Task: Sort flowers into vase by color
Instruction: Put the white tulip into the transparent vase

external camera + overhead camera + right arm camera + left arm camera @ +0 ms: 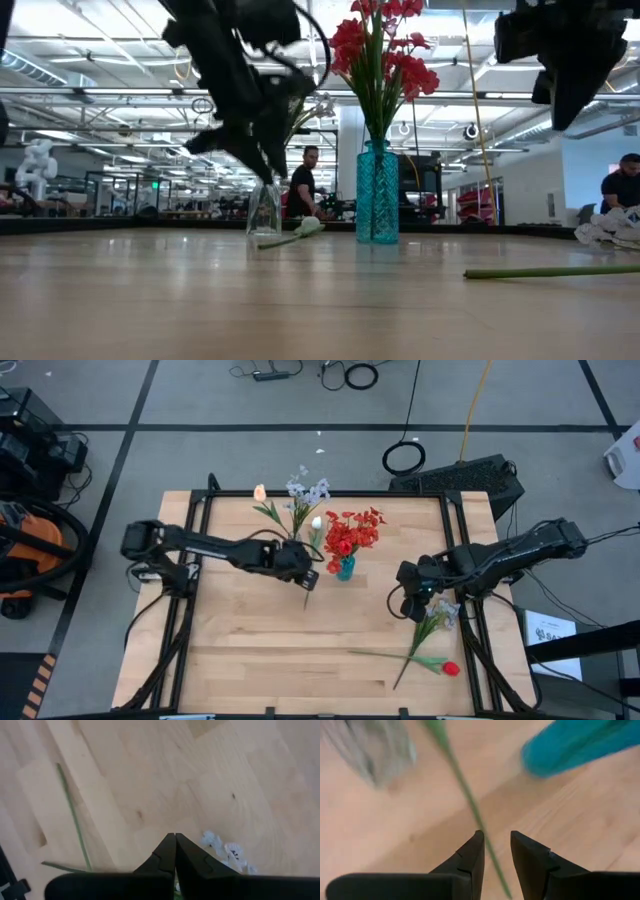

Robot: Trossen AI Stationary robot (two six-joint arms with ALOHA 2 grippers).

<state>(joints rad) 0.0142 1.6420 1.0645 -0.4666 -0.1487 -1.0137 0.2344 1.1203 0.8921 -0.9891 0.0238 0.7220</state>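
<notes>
Counter (250,650): a wooden top that carries everything; the teal vase is the landmark for each place below.
Teal vase (345,568): stands upright near the counter's middle and holds the red flowers (352,532), so red seems already sorted here.
Clear vase (264,212): just beside the teal vase on its left-arm side, holding lavender-white sprays (305,492) and a peach tulip (260,492).
Left claw (306,574): hovers just beside the teal vase, fingers part open above a green stem (465,795); the white tulip bud (317,522) lies between the two vases, probably this stem's head.
Right claw (418,603): well apart from the teal vase toward the right arm's edge, fingers pressed together above the pale spray (437,618).
Red bud flower (449,669): lies flat, farthest from the teal vase, not yet sorted.
</notes>
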